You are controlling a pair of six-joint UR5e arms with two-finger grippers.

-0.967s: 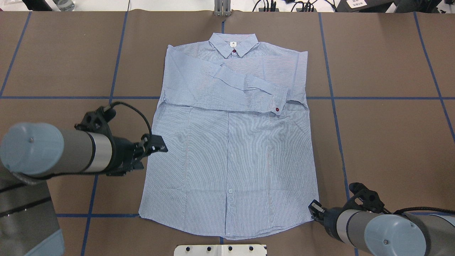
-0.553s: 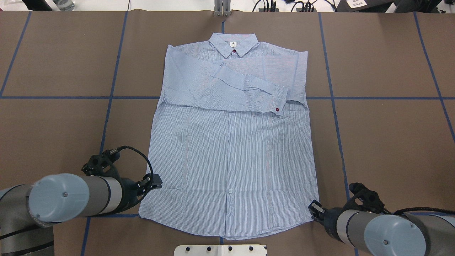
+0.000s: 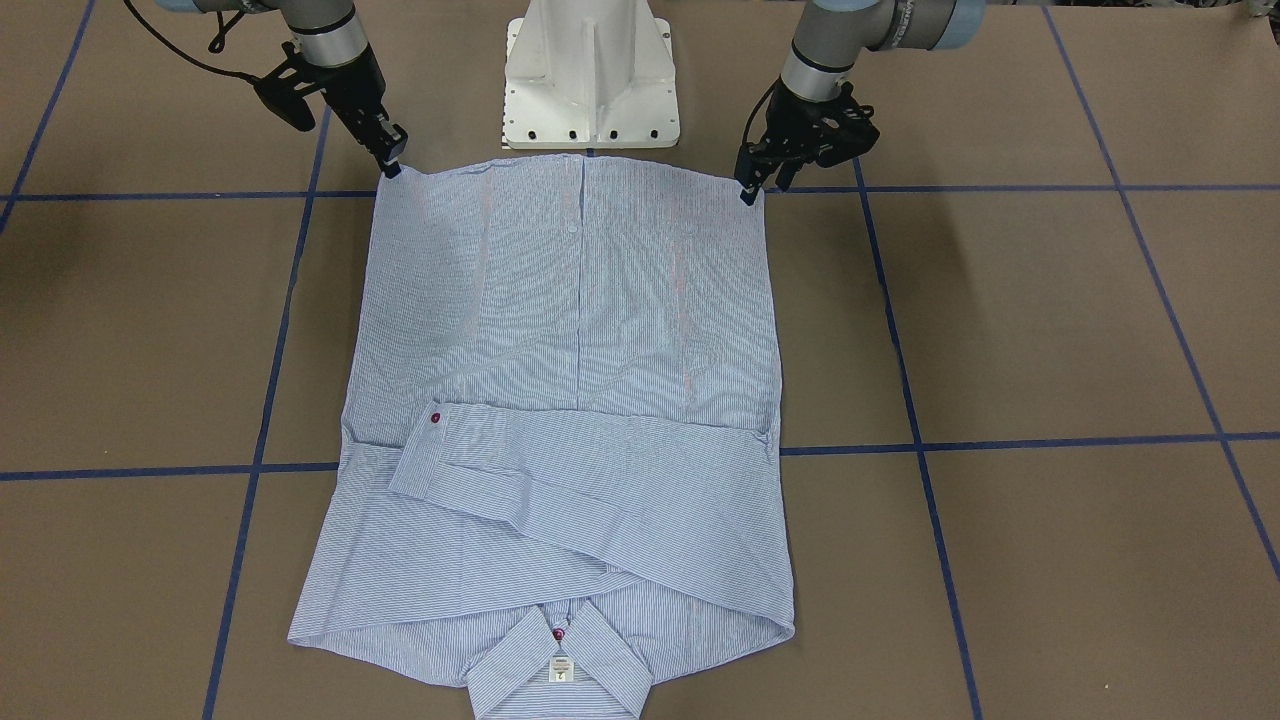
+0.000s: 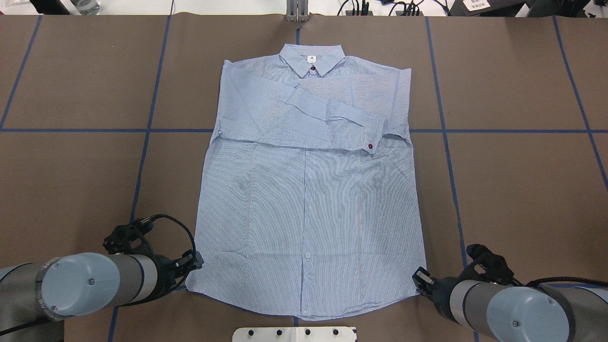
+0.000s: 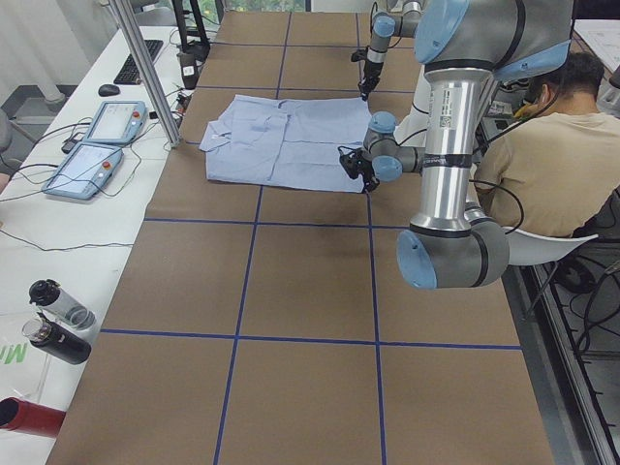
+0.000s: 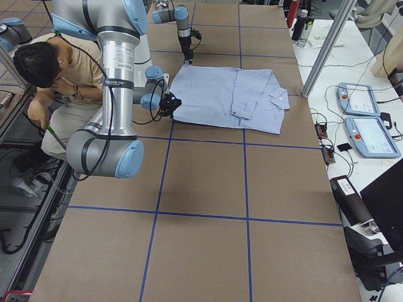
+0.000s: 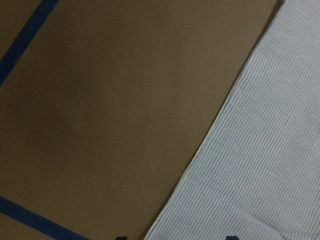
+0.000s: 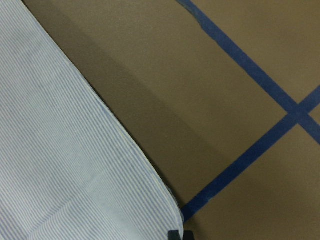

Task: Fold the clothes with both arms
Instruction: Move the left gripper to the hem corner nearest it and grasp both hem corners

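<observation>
Two shirt (image 4: 308, 199) hem corners: left hand (image 3: 748, 190) open astride one, right hand (image 3: 393, 165) clamped on the other.

You have bare brown desk (image 4: 522, 190) on both sides of the shirt (image 4: 308, 213). Wide lanes run up the left and right of the overhead frame, and a narrower strip lies above the shirt. At top centre a grey post (image 4: 297, 12) stands at the far end of that strip. At bottom centre the white base (image 4: 294, 334) sits just below the shirt, so room there is tight.

The left gripper (image 4: 192, 263) is at the shirt's lower-left corner and the right gripper (image 4: 419, 280) at its lower-right. The left arm (image 4: 80, 285) and right arm (image 4: 522, 308) fill the frame's bottom corners.

In the left side view a seated person (image 5: 552, 165) is close behind the arms at the right edge. Two pendants (image 5: 97, 145) and some bottles (image 5: 53, 320) lie along the frame's left edge, beyond the desk.
</observation>
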